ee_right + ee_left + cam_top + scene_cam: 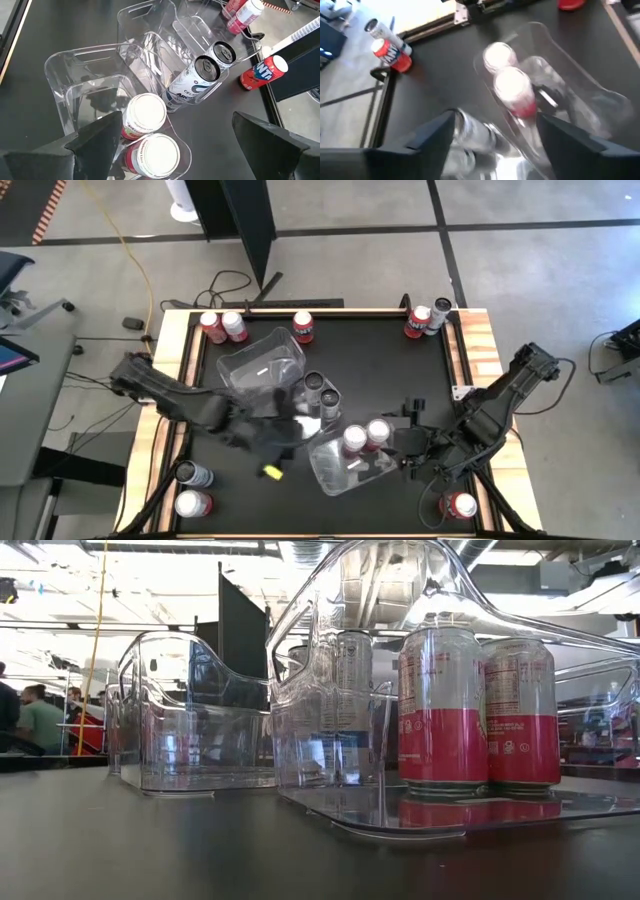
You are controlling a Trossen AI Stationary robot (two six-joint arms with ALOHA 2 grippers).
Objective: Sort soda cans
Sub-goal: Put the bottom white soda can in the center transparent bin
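Two white-and-red cans [365,437] standing in the near tub [335,465] on the tabletop [380,370], two grey cans [322,390] in another tub [262,360]. Left gripper [278,442] next to the near tub, jaws wide open, holding nothing. Right gripper [412,448] on that tub's other side, jaws wide open too, holding nothing.

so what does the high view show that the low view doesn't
Only the high view shows both arms, the left claw over the mat's near-left part and the right claw beside the near tub, plus cans standing along the table edges, such as the red can at the far edge.

Only the low view shows the room behind, with a person at the far left.

Both show the two white-and-red cans standing in the near tub and a second clear tub beyond.
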